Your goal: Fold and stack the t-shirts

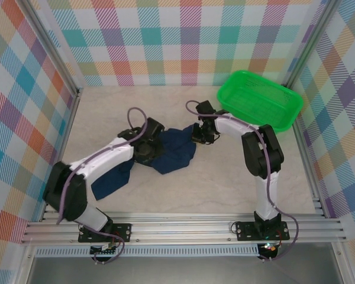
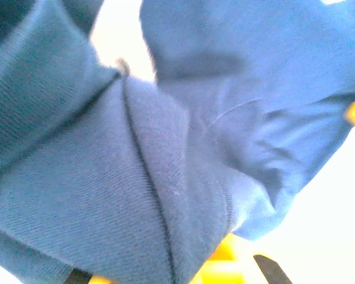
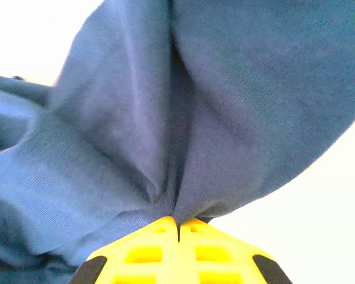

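t-shirt [image 1: 176,152], dark navy, lies crumpled on the pale table [image 1: 225,189] a little left of the middle, between the two arms. most of it is a bunched heap under the two wrists. another flap trails toward the near left and shows beside the left forearm.

left gripper [image 1: 145,151] is raised above the table at the left side of the heap. in the left wrist view the cloth [image 2: 165,183] is pressed up close to the lens, with a seam running down through the folds and bits of yellow finger showing under it at the bottom edge. the jaws are together and the cloth bunches right over them, so they look clamped on a fold, though the pinch point itself is covered.

right gripper [image 1: 202,137] is at the far right edge of the heap. in the right wrist view its yellow pads [image 3: 148,254] meet tip to tip, and the navy cloth [image 3: 195,118] gathers into a tight pleat that runs straight into the seam between them: it is clamped on the t-shirt.

a green mesh basket [image 1: 257,97] stands at the far right of the table, apart from the t-shirt, close to the checked walls [image 1: 165,41].
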`<control>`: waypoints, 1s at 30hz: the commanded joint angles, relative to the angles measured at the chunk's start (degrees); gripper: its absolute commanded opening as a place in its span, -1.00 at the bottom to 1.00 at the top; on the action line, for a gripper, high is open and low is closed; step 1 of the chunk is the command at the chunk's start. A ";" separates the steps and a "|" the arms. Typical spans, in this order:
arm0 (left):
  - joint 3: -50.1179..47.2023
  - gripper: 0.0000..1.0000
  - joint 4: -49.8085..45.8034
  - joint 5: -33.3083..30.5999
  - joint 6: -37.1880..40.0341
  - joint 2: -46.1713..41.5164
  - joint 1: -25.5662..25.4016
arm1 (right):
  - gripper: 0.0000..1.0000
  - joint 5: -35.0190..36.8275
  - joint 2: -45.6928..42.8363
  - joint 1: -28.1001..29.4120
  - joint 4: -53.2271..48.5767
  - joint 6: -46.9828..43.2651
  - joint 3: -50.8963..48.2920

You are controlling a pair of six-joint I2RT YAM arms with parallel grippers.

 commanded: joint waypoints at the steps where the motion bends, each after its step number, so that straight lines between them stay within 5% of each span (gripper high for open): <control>1: 5.13 -1.00 -4.32 -6.96 2.24 -9.44 2.08 | -1.00 5.37 -10.88 -1.41 -1.25 -0.05 1.04; 14: 18.65 -1.00 0.94 -11.91 10.76 -24.37 8.53 | -1.00 7.50 -29.05 -4.68 -1.28 -6.95 8.89; 24: 17.50 -0.94 7.75 -6.55 14.05 -37.69 8.53 | -1.00 3.33 -51.07 -4.68 6.72 -9.65 -2.12; 30: 21.45 -0.90 10.34 -4.36 14.07 -37.51 8.53 | -1.00 4.95 -56.78 -4.68 6.66 -9.46 -1.70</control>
